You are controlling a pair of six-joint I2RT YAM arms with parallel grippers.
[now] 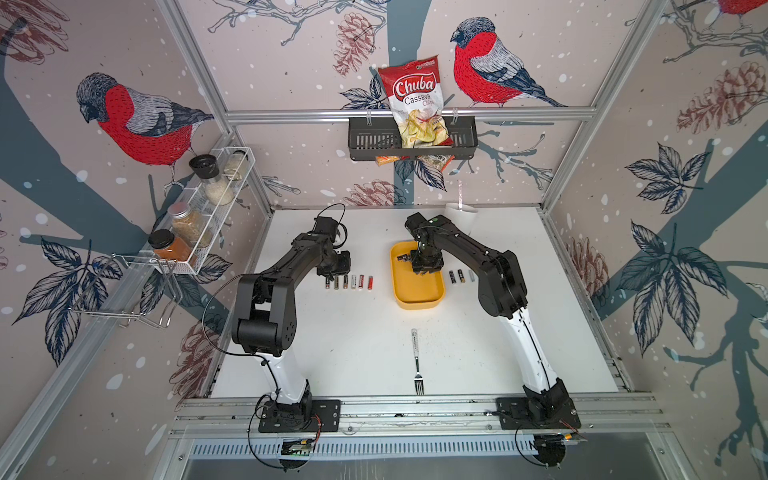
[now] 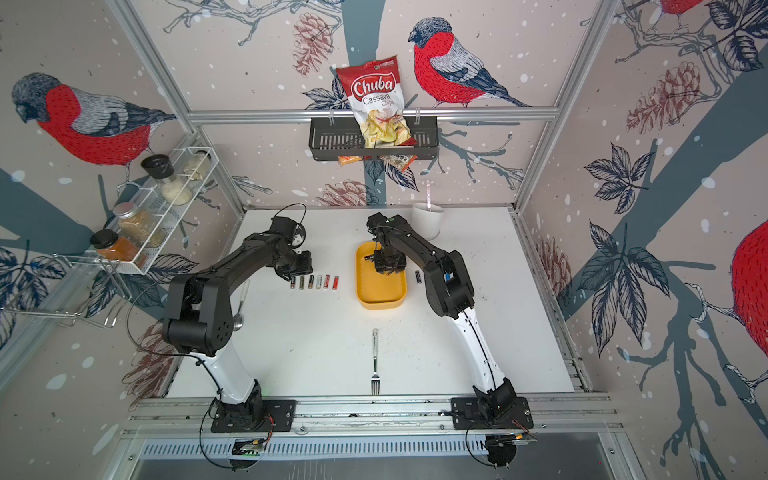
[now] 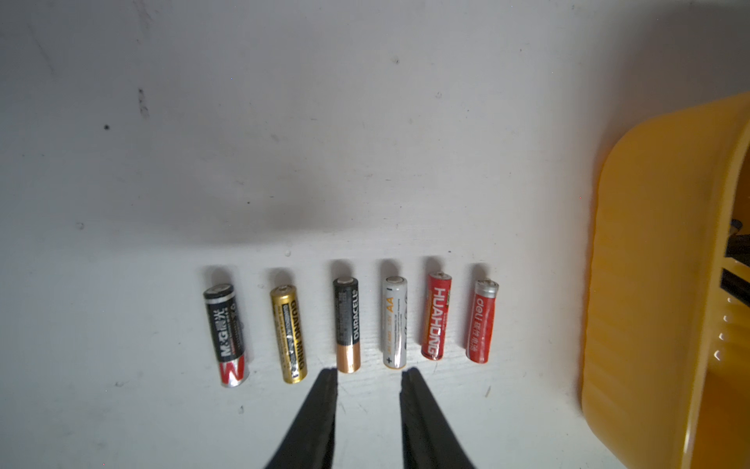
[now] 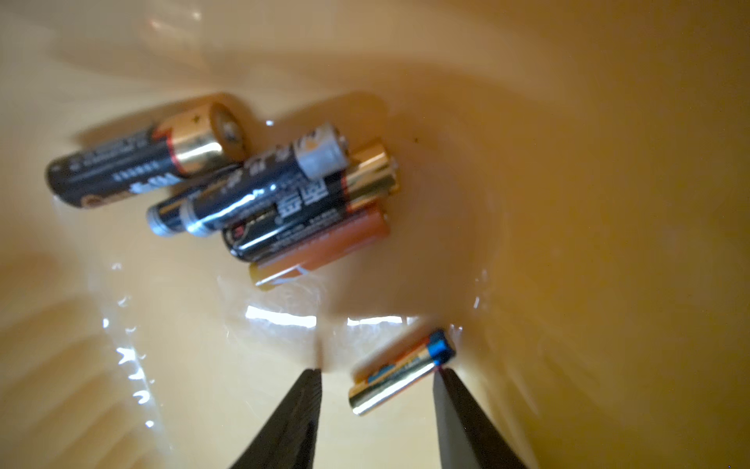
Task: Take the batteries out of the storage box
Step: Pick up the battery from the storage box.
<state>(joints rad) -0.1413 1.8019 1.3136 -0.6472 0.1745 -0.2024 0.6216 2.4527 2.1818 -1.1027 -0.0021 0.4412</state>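
Reaching into the shallow yellow plastic storage box (image 1: 417, 291), the right gripper (image 4: 377, 371) stands part-open around a loose gold, blue-capped battery (image 4: 399, 373), apparently to pinch it; other batteries (image 4: 264, 191) cluster nearby. The left gripper (image 3: 369, 371), narrowly parted and empty, hovers by six batteries (image 3: 347, 325) rowed on the white surface (image 3: 284, 122).

1. Table (image 1: 353, 332): white, with faint dark scuffs.
2. Storage box (image 1: 417, 302): plain yellow, glossy inside.
3. Row on the table:
   - M&G battery (image 3: 226, 335): black with a red end.
   - Guang Ming battery (image 3: 289, 333): gold with black print.
   - Duracell battery (image 3: 347, 325): black with a copper end.
   - AA battery (image 3: 394, 322): white with orange lettering.
   - Huahong battery (image 3: 437, 316): red with white lettering.
   - Deli battery (image 3: 483, 320): red with a silver cap.
4. Inside the box:
   - black-and-copper battery (image 4: 134, 162).
   - orange battery (image 4: 337, 243).
   - blue-capped battery (image 4: 399, 373): gold body.
5. Left claw (image 3: 369, 371) and right claw (image 4: 377, 370): black.
6. Walls (image 1: 291, 62): pale, printed with red-breasted birds, pine cones and dark leaves.
7. Chip bag (image 1: 415, 91): red and white. Basket (image 1: 374, 139): black.
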